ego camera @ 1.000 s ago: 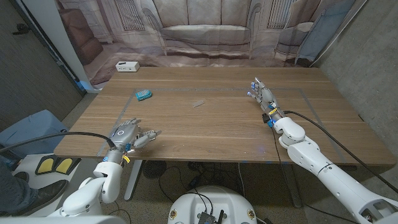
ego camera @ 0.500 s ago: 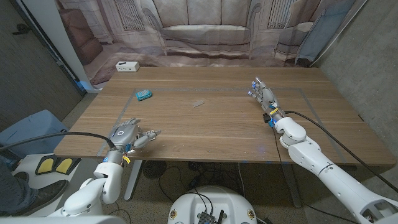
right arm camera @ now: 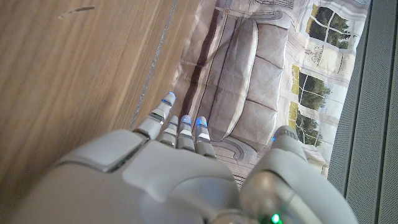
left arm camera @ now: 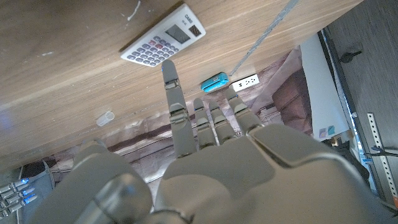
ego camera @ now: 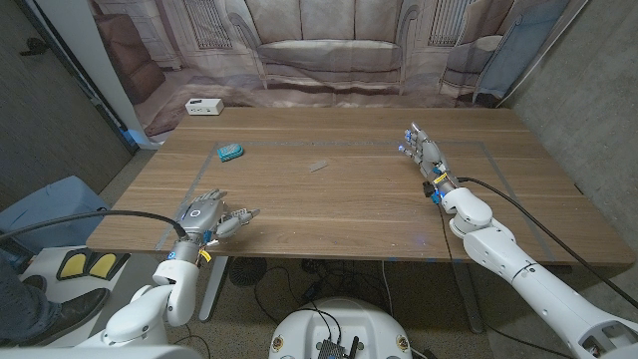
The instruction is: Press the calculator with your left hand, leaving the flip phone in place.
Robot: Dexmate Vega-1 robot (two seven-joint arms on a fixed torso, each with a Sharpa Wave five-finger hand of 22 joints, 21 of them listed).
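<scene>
Left hand [ego camera: 209, 216] near edge; phone [ego camera: 230, 152] beyond.

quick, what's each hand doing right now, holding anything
Left hand: open, fingers spread, holding nothing, at the table's near left edge.
Right hand: open, fingers extended, holding nothing, on the right side of the table.
</scene>
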